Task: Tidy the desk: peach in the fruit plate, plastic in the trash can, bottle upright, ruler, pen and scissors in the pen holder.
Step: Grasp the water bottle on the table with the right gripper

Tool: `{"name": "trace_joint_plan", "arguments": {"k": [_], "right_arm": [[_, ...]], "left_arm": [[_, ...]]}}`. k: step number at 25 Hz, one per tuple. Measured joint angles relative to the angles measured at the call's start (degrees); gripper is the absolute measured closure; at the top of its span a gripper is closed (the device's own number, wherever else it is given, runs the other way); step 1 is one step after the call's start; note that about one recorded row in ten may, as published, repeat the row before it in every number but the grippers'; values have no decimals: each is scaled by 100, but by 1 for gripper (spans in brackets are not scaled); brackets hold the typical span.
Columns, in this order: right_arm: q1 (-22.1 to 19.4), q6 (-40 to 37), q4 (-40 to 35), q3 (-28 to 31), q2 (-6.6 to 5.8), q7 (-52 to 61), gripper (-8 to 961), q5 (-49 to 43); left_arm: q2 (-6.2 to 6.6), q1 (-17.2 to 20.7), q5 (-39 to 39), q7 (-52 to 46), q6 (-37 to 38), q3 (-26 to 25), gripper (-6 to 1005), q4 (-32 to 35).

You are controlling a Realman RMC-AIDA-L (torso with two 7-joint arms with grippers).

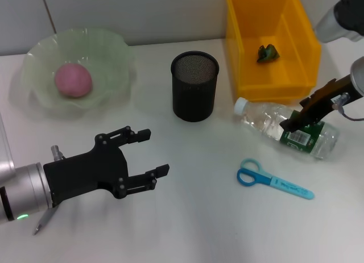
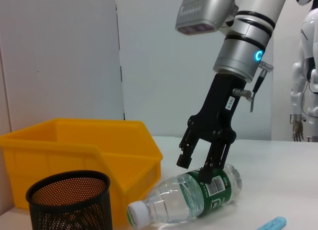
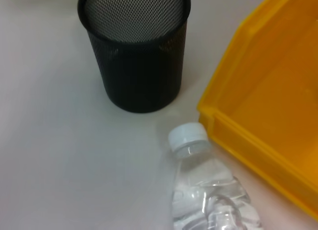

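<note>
**Right tool at the lying bottle, left tool spread above the tabletop**

Head view. We see the bottle (image 1: 287, 128) lying on its side on the white tabletop (image 1: 187, 217), its white cap (image 1: 241, 105) toward the black mesh pen holder (image 1: 195, 86) and just beside the front wall of the yellow trash can (image 1: 272, 44). The right tool (image 1: 296, 122) is over the bottle's green label (image 1: 304, 135), its dark fingers touching it. A crumpled green piece (image 1: 267, 53) lies inside the trash can. The peach (image 1: 73, 79) rests in the pale green fruit plate (image 1: 116, 61) at the far left. The blue scissors (image 1: 273, 180) lie flat, near the bottle on the side closer to us. The left tool (image 1: 152, 155) hangs above the tabletop with its fingers spread wide and nothing between them. A pen (image 1: 44, 220) shows partly under the left arm.

Left wrist view. We see the right tool (image 2: 198, 168) coming down from above, its fingers widely parted and straddling the label end of the bottle (image 2: 191, 195). They do not grip it yet. The pen holder (image 2: 69, 200) stands in front of the trash can (image 2: 99, 150).

Right wrist view. We see the cap (image 3: 188, 138) and the clear shoulder of the bottle (image 3: 213, 197), just beside the trash can (image 3: 268, 101) wall, with the pen holder (image 3: 136, 66) near, upright and empty.
</note>
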Motion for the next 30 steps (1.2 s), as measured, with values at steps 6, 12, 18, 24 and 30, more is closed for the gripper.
{"name": "trace_joint_plan", "arguments": {"k": [6, 12, 18, 24, 30], "right_arm": [[199, 74, 333, -7, 2, 66, 191, -238], [385, 234, 747, -136, 4, 216, 190, -456], [576, 472, 1303, -162, 3, 243, 190, -535], [675, 534, 1511, -167, 0, 243, 190, -539], [681, 550, 1566, -177, 3, 282, 189, -538]], "left_arm": [[0, 4, 0, 0, -1, 8, 217, -6], [0, -1, 0, 0, -1, 8, 217, -6], [0, -1, 0, 0, -1, 7, 217, -5], [0, 5, 0, 0, -1, 11, 217, -5], [0, 23, 0, 10, -1, 16, 217, -5]]}}
